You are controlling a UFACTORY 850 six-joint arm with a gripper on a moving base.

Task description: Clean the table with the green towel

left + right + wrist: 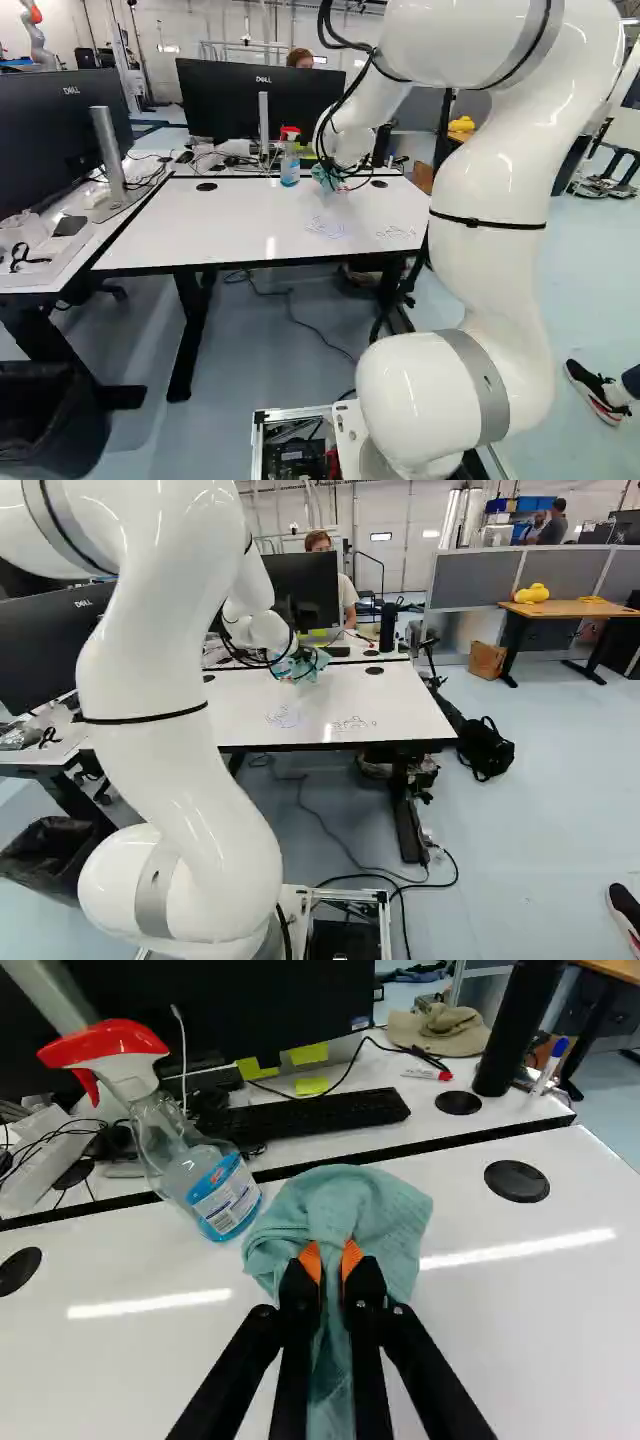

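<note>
Green towel between 2 fingers.

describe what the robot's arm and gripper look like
The arm is glossy white with rounded joints, grey bands, a thin black strap and black cables looping near its far end. The gripper is black, with two slender fingers that have orange pads.
</note>
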